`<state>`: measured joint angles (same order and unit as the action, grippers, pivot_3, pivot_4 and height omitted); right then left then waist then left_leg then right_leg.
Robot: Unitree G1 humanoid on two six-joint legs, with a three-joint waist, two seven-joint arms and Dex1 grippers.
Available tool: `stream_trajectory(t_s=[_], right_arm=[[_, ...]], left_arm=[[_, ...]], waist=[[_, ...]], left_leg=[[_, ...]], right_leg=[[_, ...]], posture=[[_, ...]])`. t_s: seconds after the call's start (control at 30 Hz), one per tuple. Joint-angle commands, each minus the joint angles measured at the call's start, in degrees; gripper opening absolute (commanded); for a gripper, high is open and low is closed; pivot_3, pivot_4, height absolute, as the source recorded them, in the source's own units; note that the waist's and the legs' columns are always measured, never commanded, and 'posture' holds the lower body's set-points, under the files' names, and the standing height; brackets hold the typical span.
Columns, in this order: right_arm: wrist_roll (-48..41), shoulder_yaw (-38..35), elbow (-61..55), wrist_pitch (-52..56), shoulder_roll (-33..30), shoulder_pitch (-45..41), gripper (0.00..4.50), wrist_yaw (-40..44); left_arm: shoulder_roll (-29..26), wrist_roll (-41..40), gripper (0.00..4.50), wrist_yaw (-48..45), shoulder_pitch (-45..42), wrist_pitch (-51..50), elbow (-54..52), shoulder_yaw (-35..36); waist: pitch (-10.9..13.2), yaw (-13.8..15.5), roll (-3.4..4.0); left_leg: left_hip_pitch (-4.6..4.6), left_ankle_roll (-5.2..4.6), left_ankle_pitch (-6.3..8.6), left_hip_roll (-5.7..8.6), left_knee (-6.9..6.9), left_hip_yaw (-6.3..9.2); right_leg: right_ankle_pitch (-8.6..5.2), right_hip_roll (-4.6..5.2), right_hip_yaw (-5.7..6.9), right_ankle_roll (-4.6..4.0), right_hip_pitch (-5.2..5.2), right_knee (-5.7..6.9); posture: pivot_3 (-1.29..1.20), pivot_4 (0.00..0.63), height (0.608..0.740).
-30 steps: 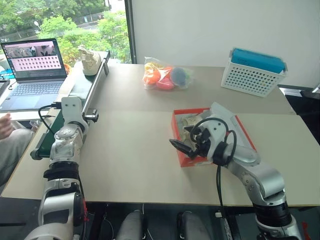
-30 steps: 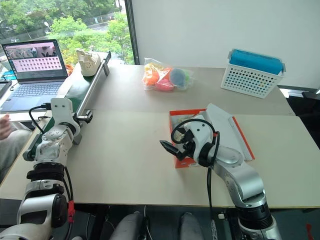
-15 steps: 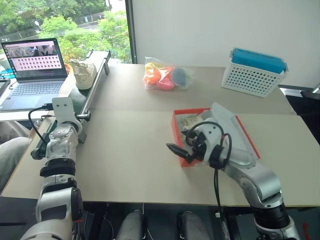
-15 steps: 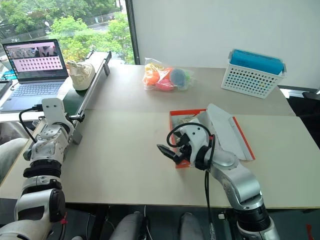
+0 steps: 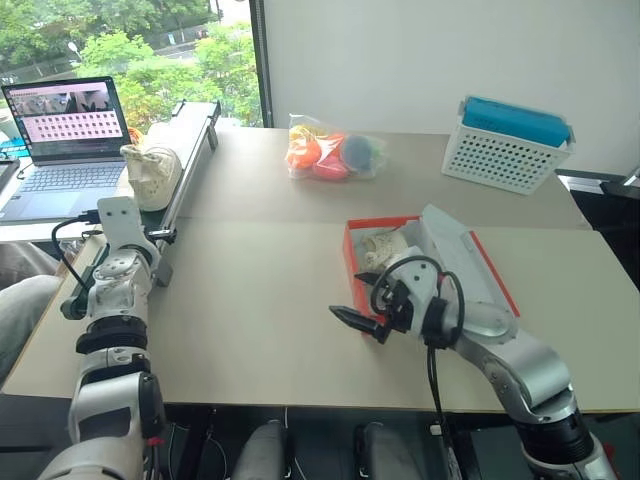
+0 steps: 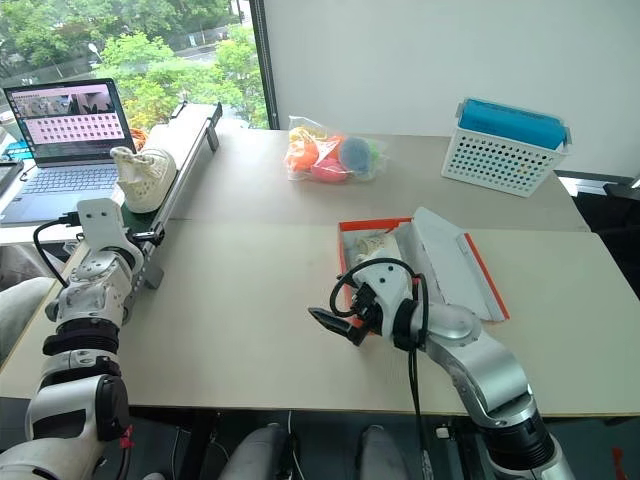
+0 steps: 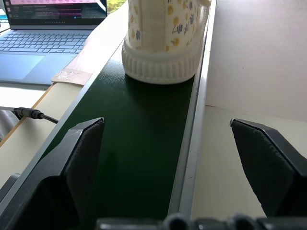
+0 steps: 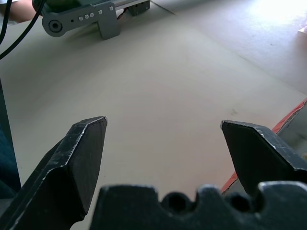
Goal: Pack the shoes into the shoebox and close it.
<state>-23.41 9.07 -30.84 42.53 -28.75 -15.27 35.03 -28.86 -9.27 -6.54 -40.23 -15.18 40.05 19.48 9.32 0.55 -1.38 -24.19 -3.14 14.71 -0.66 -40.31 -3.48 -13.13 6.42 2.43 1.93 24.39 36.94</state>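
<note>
One cream shoe [image 5: 150, 172] with small coloured dots stands on the green conveyor belt [image 7: 144, 143] at the table's left edge. My left gripper [image 7: 166, 123] is open just in front of it, over the belt, not touching it. The red-orange shoebox [image 5: 352, 262] lies open right of centre, its lid [image 5: 462, 262] with white paper folded back. A second cream shoe [image 5: 385, 246] lies inside it. My right gripper [image 5: 355, 320] is open and empty, low over the bare table by the box's near left corner.
An open laptop [image 5: 70, 125] stands left of the conveyor. A bag of colourful toys [image 5: 330, 150] lies at the back centre, and a white perforated basket with a blue top [image 5: 508, 142] at the back right. A person's leg [image 5: 20, 305] shows at the left edge.
The shoe on the belt has travelled toward me, close to my left gripper. My right gripper has drawn back from the box toward the near left. The person's hand has left the view.
</note>
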Motion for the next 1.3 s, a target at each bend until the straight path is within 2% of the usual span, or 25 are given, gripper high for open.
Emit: stream_trajectory(t_s=[0.03, 0.4, 0.73, 0.93, 1.0, 1.3], right_arm=[[0.2, -0.1, -2.3, -2.0, -0.5, -0.1, 4.48, 0.6], [-0.3, -1.0, -2.7, -1.1, -0.4, -0.3, 4.48, -0.4], [-0.6, -1.9, -2.5, -0.7, 0.0, -0.6, 4.48, -1.7], [-0.4, -2.5, -1.8, -0.9, 0.5, -0.8, 4.5, -2.6], [-0.4, -2.6, -1.7, -0.9, 0.5, -0.9, 4.5, -2.8], [-0.2, -2.4, -1.2, -0.8, 0.6, -0.9, 4.5, -3.6]], left_arm=[[-1.4, -0.9, 4.5, -0.3, -1.6, 1.4, -0.3, 1.1], [-1.8, -0.7, 4.5, 1.7, -3.8, 1.2, 5.1, 2.2], [-1.2, -1.0, 4.5, 0.8, -4.3, 1.7, 5.7, 2.1], [-0.6, -1.1, 2.95, 0.4, -4.4, 1.8, 5.2, 2.0], [-0.4, -1.0, 2.66, 0.2, -4.4, 1.7, 5.0, 1.8], [1.8, -3.1, 2.55, -0.5, -4.2, 3.1, 2.1, 2.9]], waist=[[0.0, 0.0, 0.0], [0.0, 0.3, -0.02], [0.0, 0.2, -0.03], [0.0, 0.2, -0.04], [0.0, 0.3, -0.04], [0.0, 0.4, -0.04]], left_leg=[[0.0, 0.0, 0.0, 0.0, 0.0, 0.0], [0.01, 0.01, -0.01, 0.02, -0.06, 0.04], [-0.01, 0.01, -0.01, 0.03, -0.08, 0.04], [-0.01, 0.01, -0.01, 0.03, -0.08, 0.04], [0.0, 0.01, -0.01, 0.04, -0.08, 0.04], [0.01, 0.01, -0.01, 0.05, -0.1, 0.05]], right_leg=[[0.0, 0.0, 0.0, 0.0, 0.0, 0.0], [0.0, 0.03, 0.06, 0.0, -0.03, 0.06], [0.0, 0.03, 0.07, 0.0, -0.03, 0.1], [0.0, 0.03, 0.07, 0.0, -0.03, 0.11], [0.0, 0.03, 0.08, 0.0, -0.03, 0.12], [0.0, 0.04, 0.08, 0.0, -0.05, 0.12]], posture=[[0.0, 0.15, 0.705], [0.0, 0.15, 0.705], [0.0, 0.15, 0.705], [0.0, 0.15, 0.705], [0.0, 0.15, 0.705], [0.0, 0.15, 0.705]])
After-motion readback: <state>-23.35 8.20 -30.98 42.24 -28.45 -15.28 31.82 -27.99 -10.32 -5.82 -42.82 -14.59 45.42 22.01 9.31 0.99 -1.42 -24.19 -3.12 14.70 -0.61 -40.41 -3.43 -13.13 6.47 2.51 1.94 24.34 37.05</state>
